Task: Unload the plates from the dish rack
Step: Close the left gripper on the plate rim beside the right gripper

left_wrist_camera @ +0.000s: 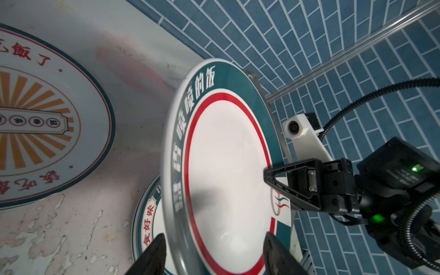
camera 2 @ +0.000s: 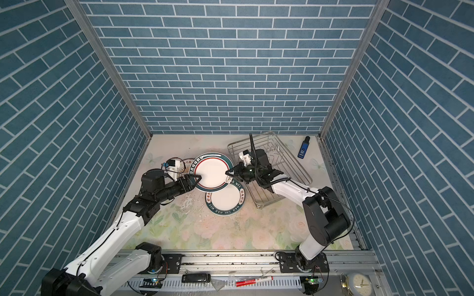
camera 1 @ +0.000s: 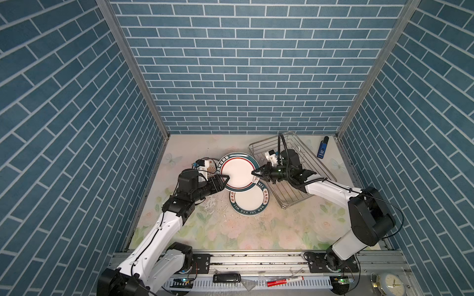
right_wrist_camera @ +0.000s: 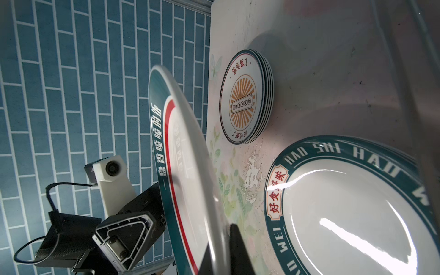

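handing a plate from arm to arm looks like the step in hand. nearest the robot, a round white plate with a teal-green band lettered hao shi hao wei (camera 1: 248, 203) lies flat on the floral surface (camera 1: 205, 230); whether others lie under it i cannot tell. just beyond, overlapping its far edge in both top views, a round white plate with a teal-green band and a red ring (camera 1: 237, 172) hangs raised off the surface and tilted. the right fingers (right_wrist_camera: 235, 247) are clamped on its rim on the rack side. the left fingers (left_wrist_camera: 152, 252) stand apart, one on each side of the opposite rim, not yet pinching it. further left, a stack of round white plates with orange sunbursts (right_wrist_camera: 245, 97) sits on the surface. farthest back, the shiny silver wire dish rack (camera 1: 291, 196) shows no plate, though the right arm (camera 1: 331, 189) covers part of it. by my judgement the next move calls for the left fingers to close firmly on the rim before the right ones let go, then a level carry down.
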Controlling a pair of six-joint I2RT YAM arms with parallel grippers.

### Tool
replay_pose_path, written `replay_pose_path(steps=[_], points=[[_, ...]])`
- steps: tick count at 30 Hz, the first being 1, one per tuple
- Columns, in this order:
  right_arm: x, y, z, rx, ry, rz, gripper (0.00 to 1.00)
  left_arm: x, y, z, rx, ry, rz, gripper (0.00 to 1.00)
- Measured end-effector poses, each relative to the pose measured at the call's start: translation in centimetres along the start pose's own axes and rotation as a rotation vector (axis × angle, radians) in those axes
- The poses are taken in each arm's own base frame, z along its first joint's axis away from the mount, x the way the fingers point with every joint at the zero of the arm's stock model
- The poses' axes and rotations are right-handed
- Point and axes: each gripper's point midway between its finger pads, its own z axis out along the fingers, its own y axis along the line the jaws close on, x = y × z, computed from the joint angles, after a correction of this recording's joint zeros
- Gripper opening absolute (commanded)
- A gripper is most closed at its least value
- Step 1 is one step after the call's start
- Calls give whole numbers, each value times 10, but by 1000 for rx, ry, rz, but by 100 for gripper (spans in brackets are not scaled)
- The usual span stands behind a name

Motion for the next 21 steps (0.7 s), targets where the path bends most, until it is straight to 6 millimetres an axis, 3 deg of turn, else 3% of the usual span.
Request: replay_pose_path(steps=[4, 17, 21], points=[[2, -1, 1, 7, 6, -9, 0, -2, 1, -1, 3, -3, -12, 45], [6, -4, 5, 31, 2, -44, 0, -1, 19, 5, -37, 20, -84, 22], [7, -5, 5, 38, 2, -60, 0, 1, 25, 7, -53, 29, -95, 19]])
